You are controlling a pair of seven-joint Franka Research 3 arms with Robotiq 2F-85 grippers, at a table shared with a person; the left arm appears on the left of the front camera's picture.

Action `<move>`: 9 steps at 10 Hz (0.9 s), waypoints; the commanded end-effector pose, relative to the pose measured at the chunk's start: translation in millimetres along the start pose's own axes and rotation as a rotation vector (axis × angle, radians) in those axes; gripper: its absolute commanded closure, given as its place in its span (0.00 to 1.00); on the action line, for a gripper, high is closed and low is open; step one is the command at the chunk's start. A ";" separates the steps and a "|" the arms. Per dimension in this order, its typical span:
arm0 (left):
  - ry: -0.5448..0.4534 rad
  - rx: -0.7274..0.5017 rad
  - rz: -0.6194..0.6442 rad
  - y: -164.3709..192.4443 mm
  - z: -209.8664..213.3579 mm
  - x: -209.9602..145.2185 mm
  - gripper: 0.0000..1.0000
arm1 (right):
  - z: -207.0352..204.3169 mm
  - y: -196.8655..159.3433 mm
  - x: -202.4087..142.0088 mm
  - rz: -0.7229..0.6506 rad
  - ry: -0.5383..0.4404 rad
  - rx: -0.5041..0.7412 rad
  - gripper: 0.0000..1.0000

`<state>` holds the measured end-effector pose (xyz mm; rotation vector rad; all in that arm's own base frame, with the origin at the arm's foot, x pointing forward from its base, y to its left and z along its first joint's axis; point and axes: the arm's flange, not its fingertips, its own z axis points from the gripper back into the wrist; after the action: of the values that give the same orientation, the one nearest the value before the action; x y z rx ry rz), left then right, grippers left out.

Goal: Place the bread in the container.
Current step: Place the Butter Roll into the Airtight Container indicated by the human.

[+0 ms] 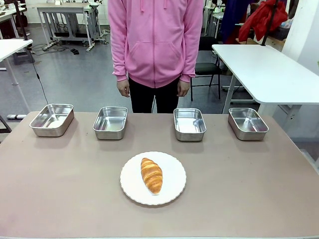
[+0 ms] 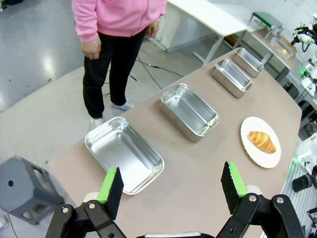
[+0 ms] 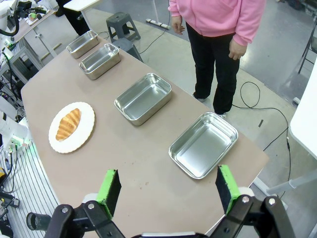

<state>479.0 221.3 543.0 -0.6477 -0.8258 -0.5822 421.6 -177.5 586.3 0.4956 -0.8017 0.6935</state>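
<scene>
The worktop (image 1: pixel 60 199) is a brown surface with rounded far corners. A person (image 1: pixel 154 45) in a pink hooded top and black trousers stands at its far edge, arms hanging at the sides. Four look-alike shiny steel pans with rolled rims stand in a row along the far side, well apart from one another: the left-end container (image 1: pixel 52 119), the left-centre container (image 1: pixel 110 122), the right-centre container (image 1: pixel 189 124) and the right-end container (image 1: pixel 247 123). Each shows a bare reflective floor. Which of the four the task means cannot be told. A round white plate (image 1: pixel 172 191) with a scalloped rim lies nearer the robot, about midway across the worktop and apart from the whole row. The bread (image 1: pixel 151 175), a golden-brown ridged croissant, lies on this plate, its long axis running roughly near to far. The left hand (image 2: pixel 171 181) is held high, back from the left-end container, with jaws spread wide and nothing between its green pads (image 2: pixel 110 186). The right hand (image 3: pixel 167 182) is held high, back from the right-end container, likewise spread wide and gripping nothing.
</scene>
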 end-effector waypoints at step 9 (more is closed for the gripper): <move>-0.012 -0.010 -0.008 -1.0 1.5 0.4 0.00 | 0.1 1.4 1.8 0.005 -0.004 0.002 0.00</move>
<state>479.0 221.3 543.0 -0.6477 -0.8258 -0.5822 421.6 -177.5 586.3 0.4956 -0.8017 0.6935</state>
